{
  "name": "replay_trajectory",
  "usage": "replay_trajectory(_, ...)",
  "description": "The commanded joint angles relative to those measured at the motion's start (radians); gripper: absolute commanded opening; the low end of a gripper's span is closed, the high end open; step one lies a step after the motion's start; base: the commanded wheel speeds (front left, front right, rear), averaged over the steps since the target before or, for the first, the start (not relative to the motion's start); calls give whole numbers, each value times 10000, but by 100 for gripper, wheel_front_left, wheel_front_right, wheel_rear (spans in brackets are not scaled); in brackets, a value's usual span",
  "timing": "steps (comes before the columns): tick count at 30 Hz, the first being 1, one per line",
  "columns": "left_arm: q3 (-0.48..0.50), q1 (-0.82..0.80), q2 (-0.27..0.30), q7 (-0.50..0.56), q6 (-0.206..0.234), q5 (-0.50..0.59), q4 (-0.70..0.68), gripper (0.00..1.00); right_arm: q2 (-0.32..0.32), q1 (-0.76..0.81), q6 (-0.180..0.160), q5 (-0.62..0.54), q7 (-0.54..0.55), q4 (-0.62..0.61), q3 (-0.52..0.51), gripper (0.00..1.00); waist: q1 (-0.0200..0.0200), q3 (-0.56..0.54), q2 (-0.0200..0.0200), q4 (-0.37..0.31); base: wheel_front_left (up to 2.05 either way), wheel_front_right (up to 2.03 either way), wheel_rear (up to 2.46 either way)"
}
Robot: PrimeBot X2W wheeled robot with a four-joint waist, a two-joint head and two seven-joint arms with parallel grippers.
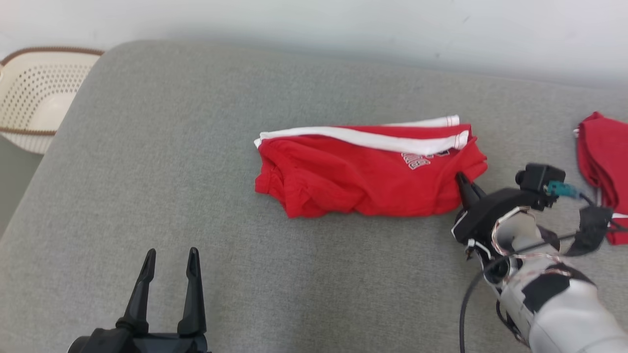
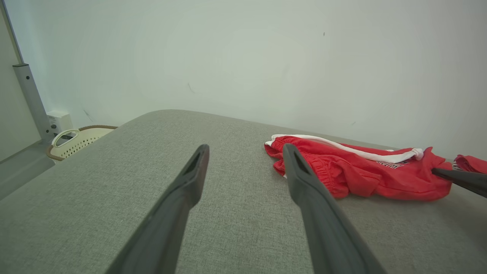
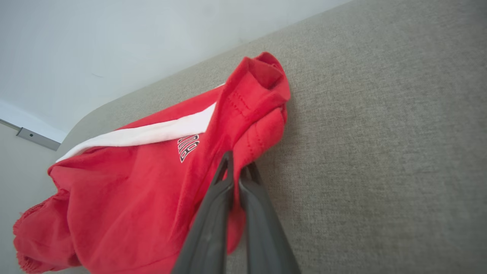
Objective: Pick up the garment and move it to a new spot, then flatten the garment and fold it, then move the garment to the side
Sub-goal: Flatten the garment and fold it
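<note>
Seeing red shorts (image 1: 368, 171) bunched midway on the grey cushion (image 1: 196, 147), right hem clamped tight in the right gripper (image 3: 237, 171). Also spotting the left gripper (image 1: 171, 257) spread wide, front left, holding nothing.

The garment (image 1: 363, 176) lies on the table (image 1: 196, 147), right of its middle, with a wall (image 1: 343, 24) behind the table and a basket (image 1: 34, 98) beyond its far left edge. A second cloth (image 1: 603, 157) lies at the table's right edge, apart from the garment. The right gripper (image 1: 461, 179) meets the garment's near right corner, between the two; the left gripper (image 1: 171, 260) is at the near left, well apart from the garment.
</note>
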Motion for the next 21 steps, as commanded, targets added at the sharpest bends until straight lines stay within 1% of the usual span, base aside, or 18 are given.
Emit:
replay_trajectory(1, 46, 162, 2, -16, -47, 74, 42, 100, -141, 395, -9, 194, -92, -365, 72, 0, 0, -313, 0, -245, 0, 0, 0)
replay_trajectory(4, 58, 337, 4, -16, -108, 115, 129, 100, -445, 1163, -9, 594, -186, -1356, 127, 0, 0, -562, 0, -413, 0, 0, 0)
replay_trajectory(5, 85, 404, 5, -16, -151, 131, 152, 100, -640, 1726, -9, 852, -195, -2019, 207, 0, 0, -720, 0, -549, 0, 0, 0)
replay_trajectory(11, 70, 657, 3, -16, -240, 180, 218, 100, -1144, 3401, -9, 1333, -240, -3676, 306, 0, 0, -1043, 0, -887, 0, 0, 0)
replay_trajectory(16, -8, 663, 3, -16, -324, 214, 249, 100, -1530, 4413, -9, 1137, -336, -4477, 234, 0, 0, -1139, 0, -1058, 0, 0, 0)
replay_trajectory(21, 28, 684, 2, -16, -379, 222, 262, 100, -1696, 5045, -9, 887, -177, -4858, -128, 0, 0, -1165, 0, -1216, 0, 0, 0)
